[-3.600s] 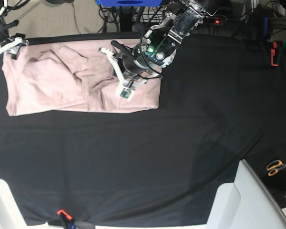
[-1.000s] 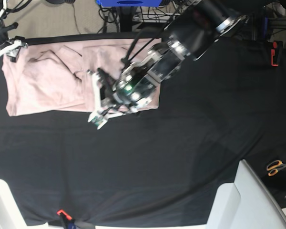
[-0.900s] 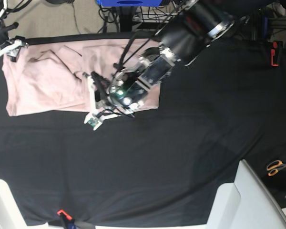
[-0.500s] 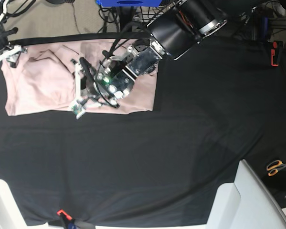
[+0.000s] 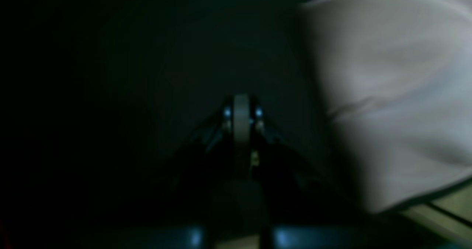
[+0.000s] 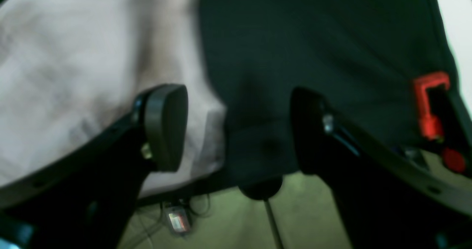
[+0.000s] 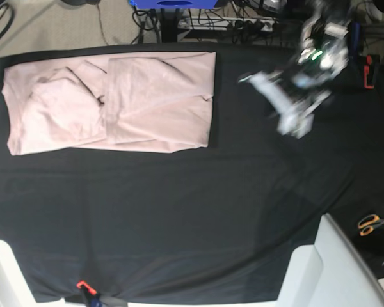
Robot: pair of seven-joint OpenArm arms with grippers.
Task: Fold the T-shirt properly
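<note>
The pale pink T-shirt (image 7: 115, 102) lies folded into a wide rectangle at the far left of the black cloth (image 7: 192, 211), with creases in its left half. My left gripper (image 7: 286, 112), blurred, hangs over bare black cloth to the right of the T-shirt. In the left wrist view the left gripper (image 5: 241, 110) is shut with nothing in it, and the T-shirt (image 5: 387, 94) lies off to its right. My right gripper (image 6: 236, 131) stands open at the T-shirt's (image 6: 73, 75) corner by the table edge, one finger (image 6: 166, 127) over the fabric and nothing held.
Orange-handled scissors (image 7: 371, 224) lie at the right edge. Red clamps (image 7: 369, 71) (image 7: 83, 286) hold the cloth at the right and at the near edge; one red clamp (image 6: 429, 105) shows by my right gripper. White panels (image 7: 345, 268) stand at the near corners. Cables lie behind the table.
My left arm has swung from over the T-shirt to the right, off it. My right gripper has drawn back past the left edge and opened wider. The T-shirt lies flatter.
</note>
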